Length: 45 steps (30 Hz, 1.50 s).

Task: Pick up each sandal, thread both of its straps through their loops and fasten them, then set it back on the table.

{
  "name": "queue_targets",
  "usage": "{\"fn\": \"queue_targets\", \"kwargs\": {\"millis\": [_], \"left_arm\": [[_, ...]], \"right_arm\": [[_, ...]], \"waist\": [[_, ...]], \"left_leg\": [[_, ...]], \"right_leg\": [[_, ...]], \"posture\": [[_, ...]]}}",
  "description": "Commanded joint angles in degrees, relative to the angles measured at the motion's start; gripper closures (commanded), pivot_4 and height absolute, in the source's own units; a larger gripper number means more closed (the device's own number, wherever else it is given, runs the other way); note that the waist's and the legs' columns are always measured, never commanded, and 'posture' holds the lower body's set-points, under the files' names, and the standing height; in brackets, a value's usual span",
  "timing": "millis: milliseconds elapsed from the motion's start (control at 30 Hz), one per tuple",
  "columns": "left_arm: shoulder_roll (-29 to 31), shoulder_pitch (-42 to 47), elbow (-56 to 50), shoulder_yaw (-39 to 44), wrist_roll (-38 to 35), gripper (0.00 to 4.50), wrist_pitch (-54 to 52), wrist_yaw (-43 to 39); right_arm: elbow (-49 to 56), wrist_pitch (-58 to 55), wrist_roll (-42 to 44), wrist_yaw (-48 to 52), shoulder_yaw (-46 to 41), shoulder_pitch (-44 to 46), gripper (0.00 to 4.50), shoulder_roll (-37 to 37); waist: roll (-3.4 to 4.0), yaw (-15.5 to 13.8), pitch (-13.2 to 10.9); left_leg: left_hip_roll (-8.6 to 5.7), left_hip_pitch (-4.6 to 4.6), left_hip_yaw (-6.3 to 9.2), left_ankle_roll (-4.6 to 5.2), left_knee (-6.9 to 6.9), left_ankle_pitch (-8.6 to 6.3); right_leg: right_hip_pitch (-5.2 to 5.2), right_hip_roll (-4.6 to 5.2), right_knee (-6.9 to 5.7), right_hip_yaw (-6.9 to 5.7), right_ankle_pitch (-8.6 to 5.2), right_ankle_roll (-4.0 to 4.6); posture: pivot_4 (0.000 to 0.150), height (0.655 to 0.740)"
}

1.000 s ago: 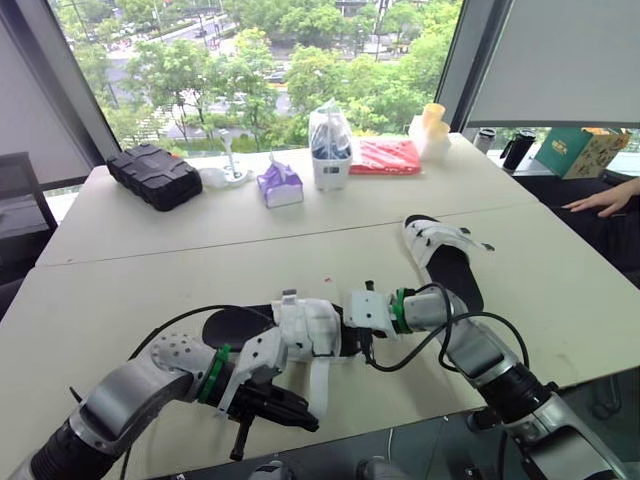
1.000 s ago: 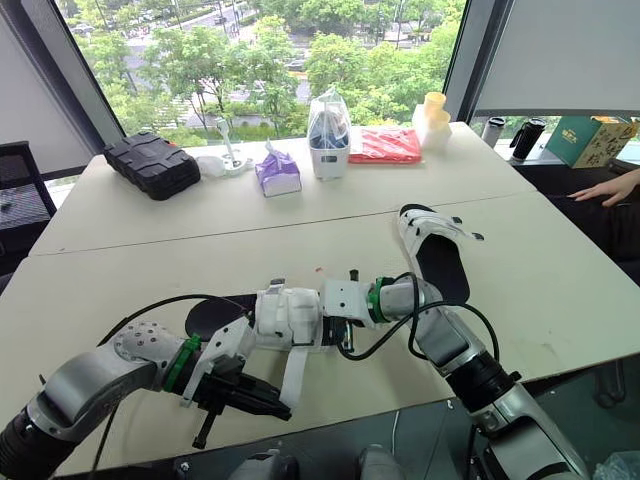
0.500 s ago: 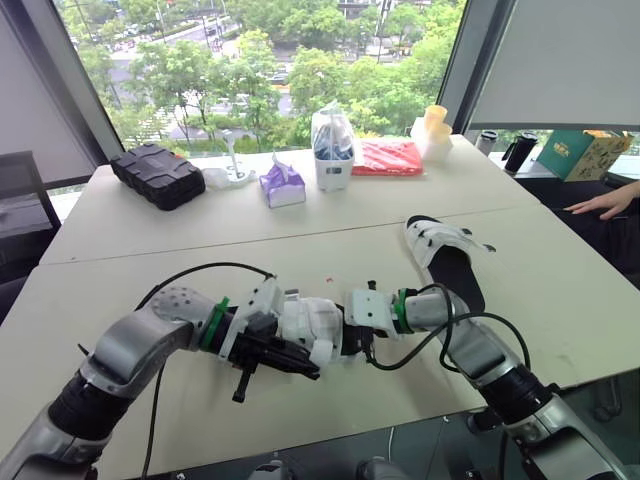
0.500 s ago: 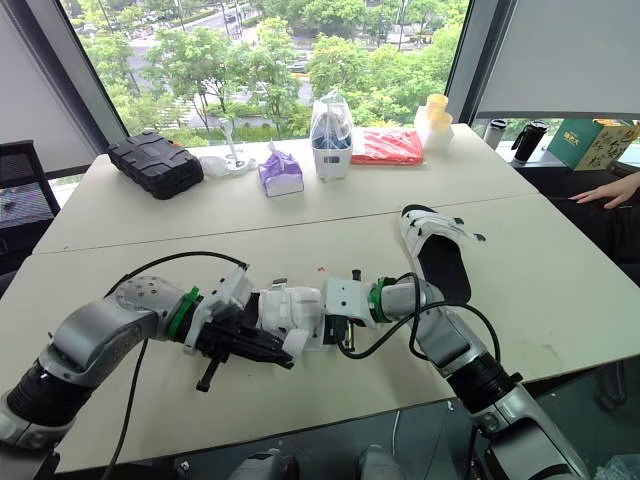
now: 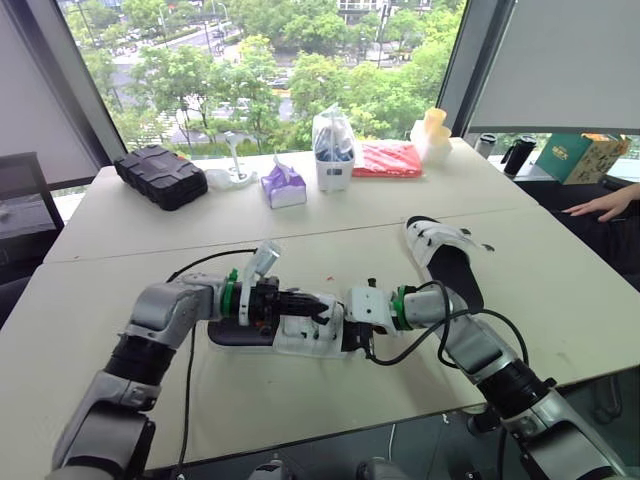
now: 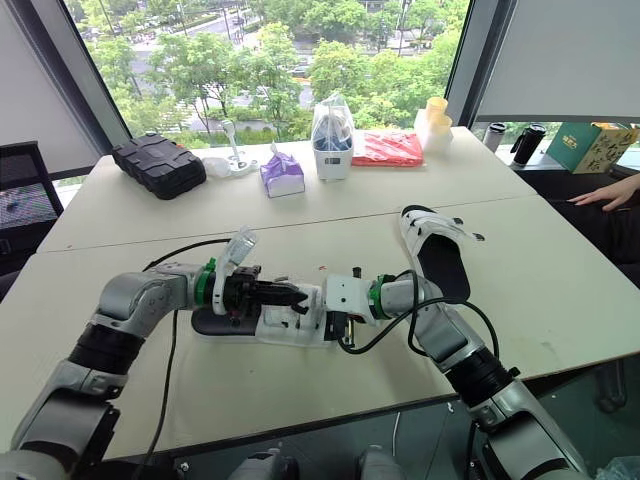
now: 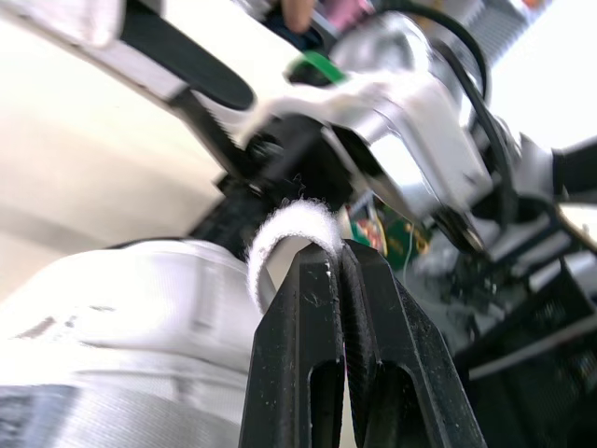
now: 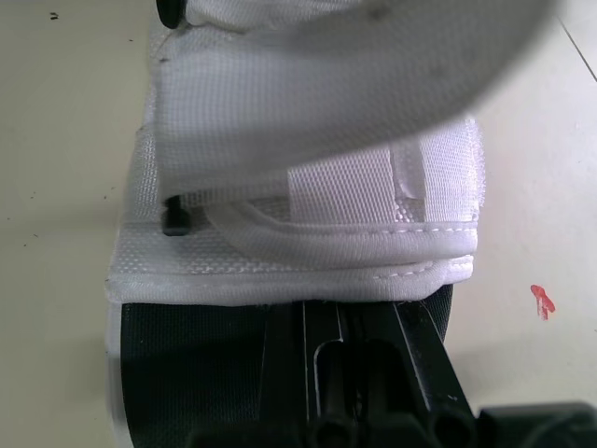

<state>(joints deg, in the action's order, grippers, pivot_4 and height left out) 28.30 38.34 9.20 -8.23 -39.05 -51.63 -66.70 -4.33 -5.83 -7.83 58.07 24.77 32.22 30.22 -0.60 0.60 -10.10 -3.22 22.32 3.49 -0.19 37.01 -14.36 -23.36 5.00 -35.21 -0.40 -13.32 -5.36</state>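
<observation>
The near sandal (image 5: pixel 240 333), black-soled with white straps, lies flat on the table in front of me. My left gripper (image 5: pixel 318 303) reaches in from the left over it. In the left wrist view this gripper (image 7: pixel 338 257) is shut on a curled white strap end (image 7: pixel 287 224). My right gripper (image 5: pixel 348 337) comes from the right and is shut on the black sole end (image 8: pixel 215 359) of this sandal, just under a loose white strap (image 8: pixel 308 196). The second sandal (image 5: pixel 446 256) lies sole-down further right, straps loose, with neither gripper touching it.
Along the far table stand a black case (image 5: pixel 155 177), a purple tissue pack (image 5: pixel 283 186), a white bagged container (image 5: pixel 332 150), a red packet (image 5: pixel 387 157) and yellow cups (image 5: pixel 432 128). A person's hand (image 5: pixel 598 205) rests at the far right by a green box (image 5: pixel 575 153).
My left arm moved up from over the front part of the table to the sandal's left side and stayed shut on a strap end. The sandal stayed flat on the table. The right gripper kept its hold.
</observation>
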Motion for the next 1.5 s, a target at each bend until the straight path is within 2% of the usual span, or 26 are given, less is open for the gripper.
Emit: {"fn": "queue_targets", "kwargs": {"millis": [33, 133, 167, 200, 233, 433, 567, 667, 733, 833, 933, 1000, 1100, 1167, 1233, 1500], "left_arm": [[-1.7, 3.3, 2.2, 4.8, -1.2, 4.45, -2.6, 4.8], [-2.1, 1.9, 2.0, 3.0, -1.4, 4.45, -5.8, 4.3], [-2.5, 1.7, 1.9, 3.0, -1.5, 4.01, -6.8, 5.0], [-3.2, 1.6, 1.9, 3.1, -1.2, 3.85, -7.4, 6.4], [-3.7, 1.3, 1.5, 3.2, -1.2, 3.52, -8.0, 7.2], [-6.9, 1.9, 2.2, 5.6, -1.0, 0.48, -10.9, 13.0], [-8.4, 2.9, 3.0, 8.1, -1.2, 0.48, -12.1, 16.0], [-6.9, 3.0, 1.4, 6.3, 2.3, 0.48, -5.6, 13.9], [-2.3, 1.3, -3.4, 0.2, 9.9, 0.48, 7.5, 8.1], [2.6, -0.9, -8.3, -4.6, 16.3, 0.48, 22.7, 0.5], [4.8, -2.6, -9.2, -6.3, 20.8, 0.48, 35.6, -3.5], [4.8, -3.1, -8.5, -6.4, 21.9, 0.48, 39.5, -4.5], [5.4, -4.4, -5.8, -7.1, 27.8, 0.48, 59.5, -6.5], [5.9, -6.0, -3.8, -7.0, 28.9, 0.48, 75.5, -10.1], [6.3, -6.6, -1.1, -7.2, 28.8, 0.48, 85.8, -12.7], [4.9, -3.7, 6.2, -10.7, 26.2, 0.48, 106.3, -17.1]], "right_arm": [[-4.5, -1.5, -3.1, 0.2, 2.0, -1.5, 4.5, 1.0], [-4.7, -1.3, -3.2, 0.0, 2.1, -1.4, 4.5, 1.0], [-4.7, -1.2, -3.3, 0.0, 2.1, -1.4, 4.5, 1.0], [-4.8, -1.3, -3.3, -0.1, 2.1, -1.4, 4.5, 0.9], [-4.8, -1.2, -3.3, -0.1, 2.2, -1.3, 4.5, 0.8], [-5.3, -0.9, -3.4, -0.4, 2.2, -0.9, 4.5, 0.7], [-5.5, -0.8, -3.3, -0.4, 2.2, -0.8, 4.5, 0.7], [-5.6, -0.7, -3.3, -0.5, 2.2, -0.8, 4.5, 0.7], [-5.6, -0.8, -3.3, -0.5, 2.1, -0.7, 4.5, 0.8], [-5.6, -0.7, -3.2, -0.4, 2.2, -0.7, 4.5, 0.9], [-5.7, -0.6, -3.2, -0.3, 2.2, -0.7, 4.5, 0.9], [-5.7, -0.6, -3.2, -0.3, 2.2, -0.7, 4.5, 1.0], [-5.9, -0.4, -3.2, -0.2, 2.3, -0.6, 4.5, 1.0], [-5.9, -0.3, -3.1, 0.1, 2.5, -0.6, 4.5, 0.9], [-5.8, -0.3, -3.1, 0.3, 2.6, -0.8, 4.5, 1.0], [-5.1, -0.4, -3.1, 0.9, 2.8, -1.4, 4.5, 1.3]], "waist": [[0.0, 0.0, 0.0], [0.0, 0.0, 0.0], [0.0, 0.0, 0.0], [0.0, 0.0, 0.0], [-0.01, 0.0, 0.0], [-0.02, 0.0, 0.1], [-0.04, 0.0, 0.1], [-0.04, 0.0, 0.1], [-0.05, 0.0, 0.1], [-0.03, 0.1, 0.1], [-0.02, 0.0, 0.1], [-0.02, 0.0, 0.1], [-0.02, 0.0, 0.1], [-0.01, 0.0, 0.1], [0.0, 0.0, 0.1], [0.0, 0.0, 0.1]], "left_leg": [[0.0, 0.0, 0.01, 0.0, 0.0, 0.0], [0.0, 0.0, 0.02, 0.0, 0.0, 0.0], [0.0, 0.0, 0.02, 0.0, 0.0, 0.0], [0.0, 0.0, 0.02, -0.01, 0.0, 0.0], [0.0, 0.0, 0.02, -0.01, 0.01, 0.0], [0.0, -0.04, 0.02, -0.02, 0.02, -0.01], [0.0, -0.08, 0.04, -0.02, 0.03, -0.01], [0.0, -0.08, 0.04, -0.02, 0.02, -0.01], [0.0, -0.07, 0.04, -0.03, 0.01, -0.01], [0.0, -0.06, -0.02, -0.08, -0.08, -0.01], [0.01, -0.04, -0.02, -0.13, -0.1, -0.03], [0.01, -0.03, -0.02, -0.19, -0.1, -0.08], [0.02, -0.01, -0.02, -0.14, -0.09, -0.06], [0.02, 0.02, -0.02, -0.08, -0.1, -0.02], [0.02, 0.04, -0.03, -0.08, -0.15, -0.02], [0.03, 0.06, -0.04, -0.04, -0.12, -0.02]], "right_leg": [[0.0, 0.0, -0.03, 0.0, 0.02, -0.04], [-0.01, -0.01, -0.03, 0.0, 0.08, -0.13], [-0.01, 0.0, -0.03, 0.0, 0.08, -0.13], [0.0, 0.0, -0.03, 0.01, 0.08, -0.13], [0.01, 0.0, -0.03, 0.01, 0.08, -0.12], [0.05, 0.05, -0.02, 0.05, 0.08, -0.12], [0.1, 0.05, -0.02, 0.05, 0.09, -0.11], [0.1, 0.03, -0.02, 0.04, 0.1, -0.12], [0.07, 0.03, -0.03, 0.04, 0.1, -0.11], [0.02, 0.08, 0.02, 0.1, 0.03, 0.12], [0.01, 0.14, 0.09, 0.11, 0.02, 0.18], [0.02, 0.18, 0.11, 0.11, 0.03, 0.21], [0.0, 0.2, 0.12, 0.11, 0.03, 0.22], [-0.06, 0.21, 0.12, 0.1, 0.03, 0.22], [-0.1, 0.23, 0.13, 0.1, 0.03, 0.22], [-0.09, 0.25, 0.14, 0.09, 0.04, 0.23]], "posture": [[0.15, 0.74], [0.15, 0.74], [0.15, 0.74], [0.15, 0.74], [0.15, 0.74], [0.15, 0.74], [0.15, 0.74], [0.15, 0.74], [0.15, 0.74], [0.15, 0.74], [0.15, 0.74], [0.15, 0.74], [0.15, 0.74], [0.15, 0.74], [0.15, 0.74], [0.15, 0.74]]}}
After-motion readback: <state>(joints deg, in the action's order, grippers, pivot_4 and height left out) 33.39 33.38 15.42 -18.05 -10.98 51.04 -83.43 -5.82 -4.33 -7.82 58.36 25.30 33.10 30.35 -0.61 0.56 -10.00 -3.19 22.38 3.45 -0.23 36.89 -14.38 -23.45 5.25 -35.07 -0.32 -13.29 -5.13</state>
